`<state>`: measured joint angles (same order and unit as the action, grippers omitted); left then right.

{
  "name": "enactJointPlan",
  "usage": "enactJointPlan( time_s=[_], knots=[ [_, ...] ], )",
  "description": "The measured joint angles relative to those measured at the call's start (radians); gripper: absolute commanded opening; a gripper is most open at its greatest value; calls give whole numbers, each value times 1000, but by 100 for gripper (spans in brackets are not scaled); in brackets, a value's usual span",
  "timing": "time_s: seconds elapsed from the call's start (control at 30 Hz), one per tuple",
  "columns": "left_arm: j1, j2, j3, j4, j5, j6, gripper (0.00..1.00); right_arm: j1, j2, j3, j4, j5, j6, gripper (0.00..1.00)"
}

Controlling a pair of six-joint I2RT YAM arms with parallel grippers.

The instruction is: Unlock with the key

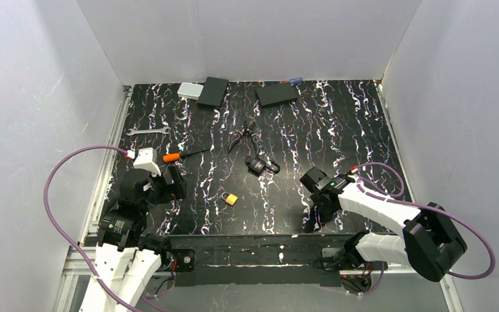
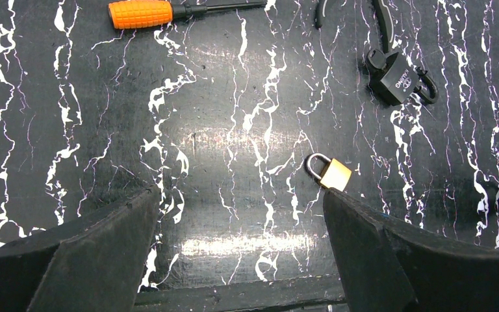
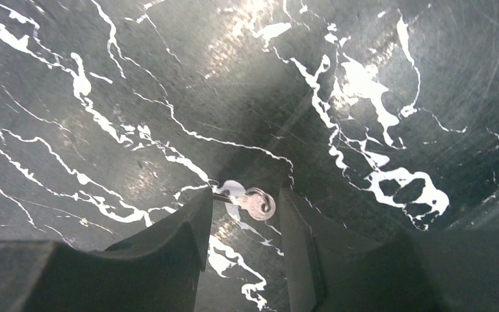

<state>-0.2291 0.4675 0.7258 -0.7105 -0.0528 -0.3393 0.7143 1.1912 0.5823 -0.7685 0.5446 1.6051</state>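
The small steel key lies flat on the table, well right of the brass padlock, between the right gripper's parted jaws. It looks light, stiff, thin and slippery, so it is best pinched across its round head. The left gripper hangs left of the padlock, jaws wide apart.

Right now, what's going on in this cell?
The right hand is down on the table near its front edge, fingers straddling a small silver key that lies flat. A gap shows beside its head, so it isn't clamped. The left hand hangs wide open and empty, just short of the brass padlock, whose shackle looks closed. A black padlock lies farther out, untouched. Nothing is unlocked yet.
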Motion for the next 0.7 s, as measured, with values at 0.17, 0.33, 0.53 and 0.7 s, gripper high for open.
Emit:
enactJointPlan(
  time_s=[0.17, 0.33, 0.53, 0.7],
  knots=[
    [0, 0, -6, 0, 0, 0, 96, -2, 0, 0, 20, 54, -19, 49],
    [0, 0, -11, 0, 0, 0, 96, -7, 0, 0, 40, 75, -42, 50],
    [0, 0, -11, 0, 0, 0, 96, -8, -1, -3, 126, 60, -180, 55],
    [0, 0, -11, 0, 0, 0, 96, -8, -55, -5, 197, 53, -399, 69]
  ],
)
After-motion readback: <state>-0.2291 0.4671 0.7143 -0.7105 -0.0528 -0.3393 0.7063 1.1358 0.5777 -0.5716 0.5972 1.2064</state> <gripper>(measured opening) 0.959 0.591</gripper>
